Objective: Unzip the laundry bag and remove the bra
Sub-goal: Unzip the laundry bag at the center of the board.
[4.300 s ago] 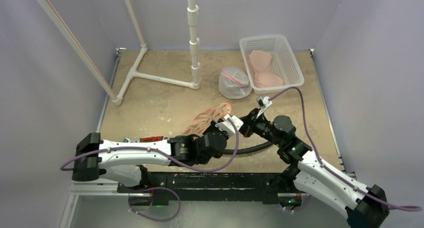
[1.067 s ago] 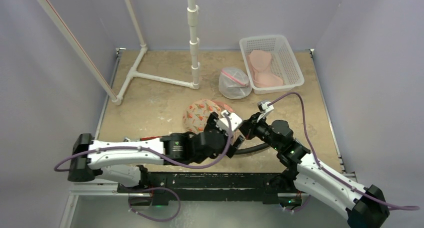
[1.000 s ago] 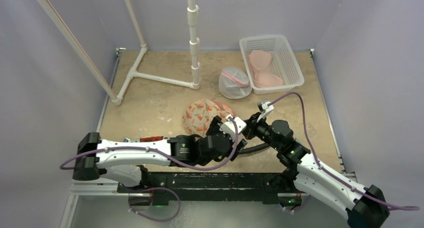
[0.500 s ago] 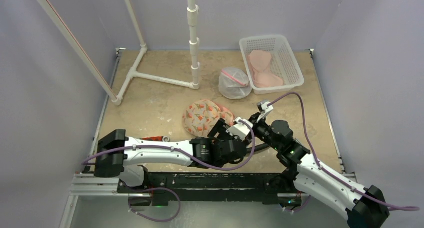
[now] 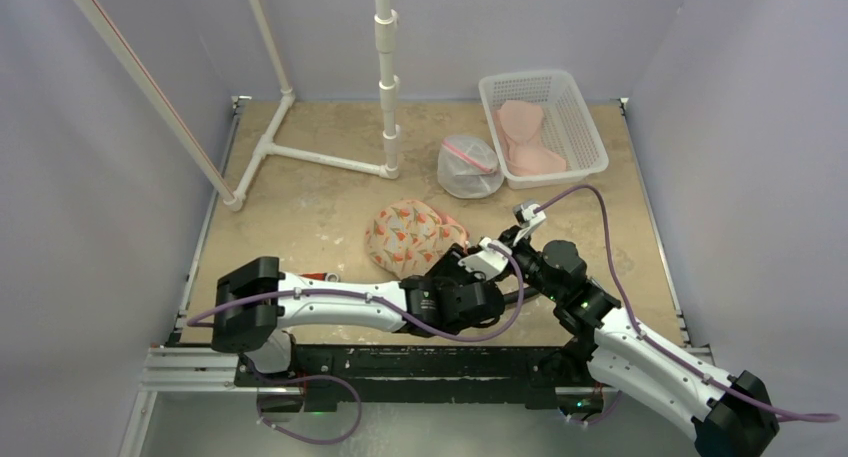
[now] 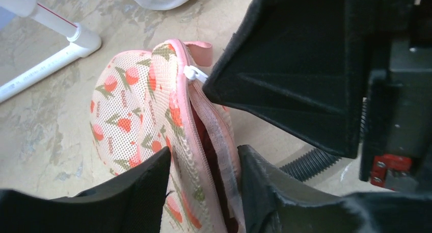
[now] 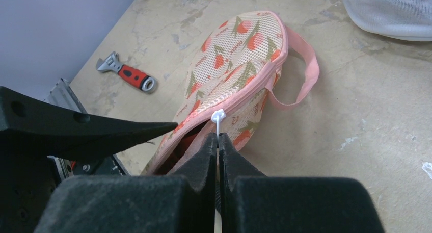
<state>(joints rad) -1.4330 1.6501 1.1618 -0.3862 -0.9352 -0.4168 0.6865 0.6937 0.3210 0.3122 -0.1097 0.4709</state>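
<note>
The laundry bag [image 5: 405, 235], pink mesh printed with red fruit, lies on the table in front of both arms. Its zipper is partly undone at the near end. My right gripper [image 7: 218, 139] is shut on the white zipper pull [image 7: 218, 115]. My left gripper [image 6: 204, 161] straddles the opened mouth of the laundry bag [image 6: 153, 105], jaws apart, one finger [image 6: 153, 177] against the mesh and the other against the pink zipper edge [image 6: 219, 141]. The bra is hidden inside; only a dark red strip [image 6: 204, 133] shows through the slit.
A white basket [image 5: 578, 107] holding pink garments stands at the back right, a white mesh bag [image 5: 468, 167] beside it. A white pipe frame [image 5: 300, 155] rises at the back left. A red-handled wrench [image 7: 130, 76] lies left of the bag. A black ribbed hose [image 6: 305, 164] runs under the grippers.
My left arm has come down at the bag's opened end beside the right gripper, and its jaws have opened around the bag's mouth. The right gripper has come down a little.
</note>
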